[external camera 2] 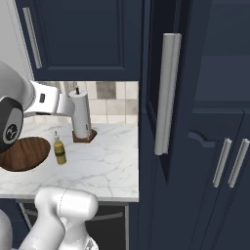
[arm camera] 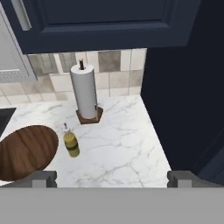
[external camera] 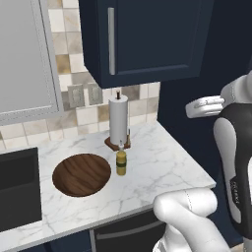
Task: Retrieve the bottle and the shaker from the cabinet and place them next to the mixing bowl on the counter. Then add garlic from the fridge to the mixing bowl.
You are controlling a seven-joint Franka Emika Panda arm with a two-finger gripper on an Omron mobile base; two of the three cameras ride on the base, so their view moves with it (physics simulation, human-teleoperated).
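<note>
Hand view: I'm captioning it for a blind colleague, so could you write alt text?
A small olive-yellow bottle stands upright on the white marble counter just right of the dark wooden mixing bowl. Behind them a paper-towel roll stands against the tiled wall, under a navy cabinet. The open hand hovers nearer, holding nothing.

Bottle [external camera: 121,163]: small, slim, olive-yellow, with a dark band and a thin light pour spout; stands upright on the desk [external camera: 157,162], just beside the rim of the mixing bowl [external camera: 81,174], on the bowl's paper-towel-roll side. Mixing bowl: wide, shallow, round, dark-brown wood with visible grain; rests flat on the desk, nothing visible inside it. Desk: white marble with faint grey veins, carrying both bottle and bowl; its surface beyond the bottle, away from the bowl, is bare.
</note>
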